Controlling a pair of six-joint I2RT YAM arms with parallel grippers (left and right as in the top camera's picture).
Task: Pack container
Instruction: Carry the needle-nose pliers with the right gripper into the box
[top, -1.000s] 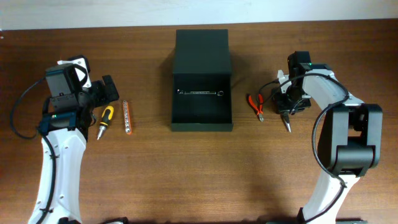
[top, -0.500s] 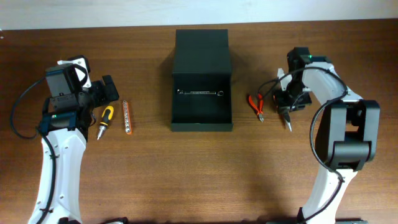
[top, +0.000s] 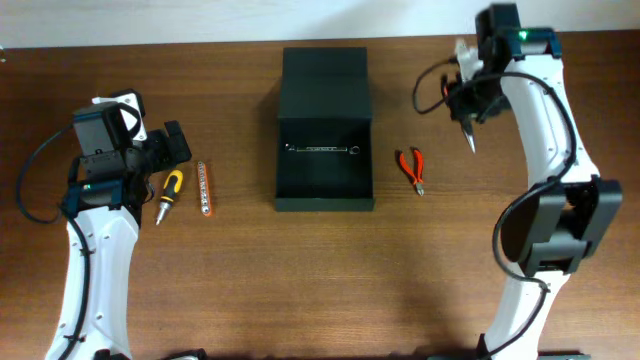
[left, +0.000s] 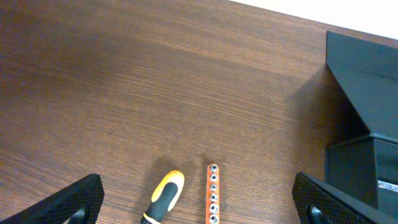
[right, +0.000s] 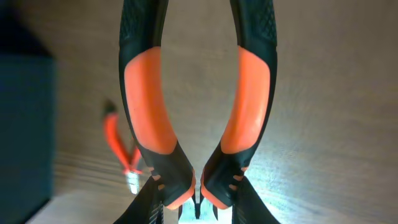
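The black container (top: 324, 190) stands open at the table's middle, its lid (top: 324, 82) laid back on the far side. A silver wrench (top: 322, 149) lies inside it. My right gripper (top: 466, 98) is shut on black-and-orange pliers (top: 468, 135) and holds them in the air, right of the lid. The pliers' handles (right: 149, 106) fill the right wrist view, with the right gripper (right: 198, 205) at their base. My left gripper (top: 170, 145) is open and empty above a yellow-and-black screwdriver (left: 165, 196) and an orange bit holder (left: 212, 193).
Small red pliers (top: 412, 170) lie on the table right of the container and show blurred in the right wrist view (right: 121, 149). The screwdriver (top: 169, 192) and bit holder (top: 204, 187) lie left of the container. The container's corner shows in the left wrist view (left: 364, 124).
My right gripper has lifted the black-and-orange pliers off the table beside the red pliers and carried them toward the far edge. The left arm has not moved.
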